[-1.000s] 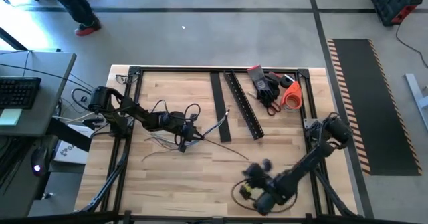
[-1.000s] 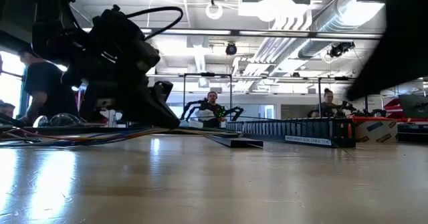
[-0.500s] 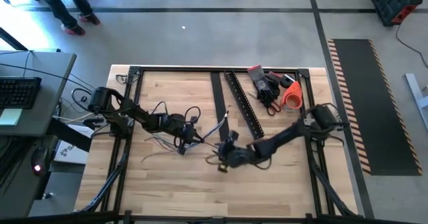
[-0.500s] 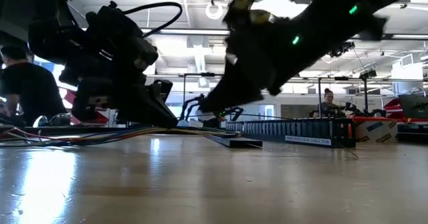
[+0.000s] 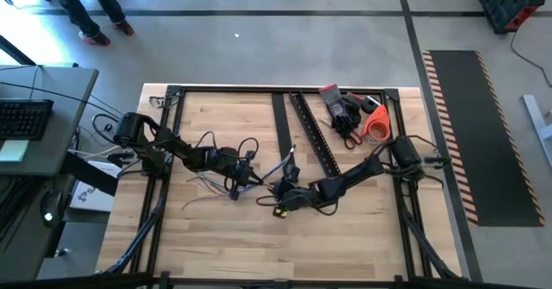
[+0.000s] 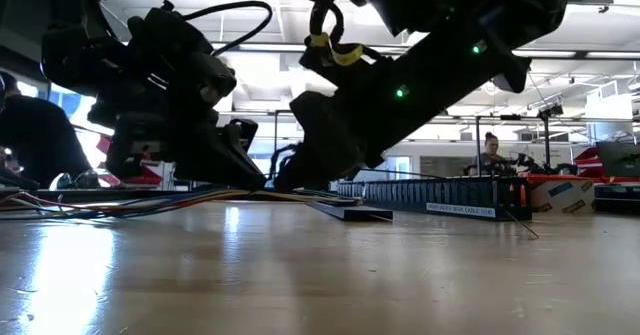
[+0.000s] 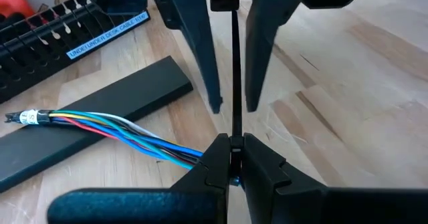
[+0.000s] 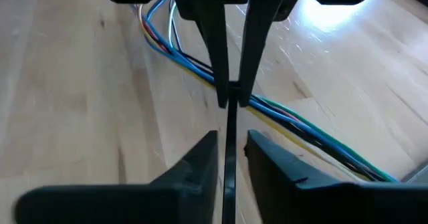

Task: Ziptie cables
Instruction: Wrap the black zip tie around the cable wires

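The cables, a bunch of thin coloured wires, lie on the wooden table and run under my left gripper, which is shut. A thin black zip tie strap comes out from between its fingertips. It runs straight into my right gripper, whose fingers stand open on either side of the strap. In the high view the two grippers meet tip to tip at mid-table, left gripper and right gripper. More loose cables trail toward the table's left. My left gripper pinches the zip tie's strap between its two fingertips, where the strap meets the cable bunch. The fingers slant down from the table's left. Whether wires are also in the pinch, the fingers hide. The bunch lies on the table.
A flat black bar and a slotted black rail lie at the far middle. Black gloves and an orange-handled tool sit at the far right. A person stands beyond the table's far left corner.
My right gripper has swept from the table's near edge toward the middle, come down and rolled. It now faces my left gripper tip to tip. My left gripper and the cables have kept still.
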Tool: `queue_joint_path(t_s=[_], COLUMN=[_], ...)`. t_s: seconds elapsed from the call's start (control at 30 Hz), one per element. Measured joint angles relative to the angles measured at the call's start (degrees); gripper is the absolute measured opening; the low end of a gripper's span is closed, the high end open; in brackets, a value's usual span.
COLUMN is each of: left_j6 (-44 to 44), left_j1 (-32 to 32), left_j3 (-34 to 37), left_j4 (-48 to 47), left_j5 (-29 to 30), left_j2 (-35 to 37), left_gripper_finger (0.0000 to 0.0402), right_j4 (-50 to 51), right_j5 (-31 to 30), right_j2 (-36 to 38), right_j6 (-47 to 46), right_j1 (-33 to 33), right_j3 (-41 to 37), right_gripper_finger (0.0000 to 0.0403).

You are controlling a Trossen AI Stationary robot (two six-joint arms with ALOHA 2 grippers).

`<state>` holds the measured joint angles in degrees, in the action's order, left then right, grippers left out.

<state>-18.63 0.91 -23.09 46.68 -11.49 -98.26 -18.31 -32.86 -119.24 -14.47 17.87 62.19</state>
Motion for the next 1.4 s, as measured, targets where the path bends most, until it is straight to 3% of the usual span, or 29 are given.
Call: queue_joint_path(t_s=[0.17,0.3,0.57,0.77,0.87,1.0,1.2,1.4], left_j6=[0.0,0.3,0.1,0.1,0.1,0.4,0.4,0.4], left_j1=[0.0,0.0,-0.2,-0.3,-0.3,-0.2,-0.1,-0.1], left_j3=[0.0,-0.2,0.0,0.0,0.0,0.0,0.0,0.0], left_j4=[0.0,0.3,-0.4,-0.4,-0.3,-0.2,-0.3,-0.3], left_j5=[0.0,-0.2,-0.3,0.0,0.1,0.0,0.0,-0.1], left_j2=[0.0,0.0,0.1,0.1,0.1,0.1,0.1,0.1], left_gripper_finger=[0.0006,0.0006,0.0006,0.0006,0.0006,0.0005,0.0005,0.0005], right_j4=[0.1,0.5,11.5,13.8,14.5,16.0,6.2,-2.2], right_j5=[-0.3,-3.4,-9.4,-10.4,-6.9,-5.6,0.5,-0.7], right_j2=[0.0,0.0,0.1,1.3,2.9,4.1,3.0,-0.1], right_j6=[-0.2,-3.3,-20.1,-22.5,-19.9,-17.0,-6.6,-0.3], right_j1=[0.2,2.3,9.0,9.1,6.9,3.9,0.5,-0.7], right_j3=[0.0,0.0,0.0,0.0,0.0,0.0,0.0,0.0], right_gripper_finger=[0.0007,0.0002,0.0001,0.0001,0.002,0.0082,0.017,0.0156])
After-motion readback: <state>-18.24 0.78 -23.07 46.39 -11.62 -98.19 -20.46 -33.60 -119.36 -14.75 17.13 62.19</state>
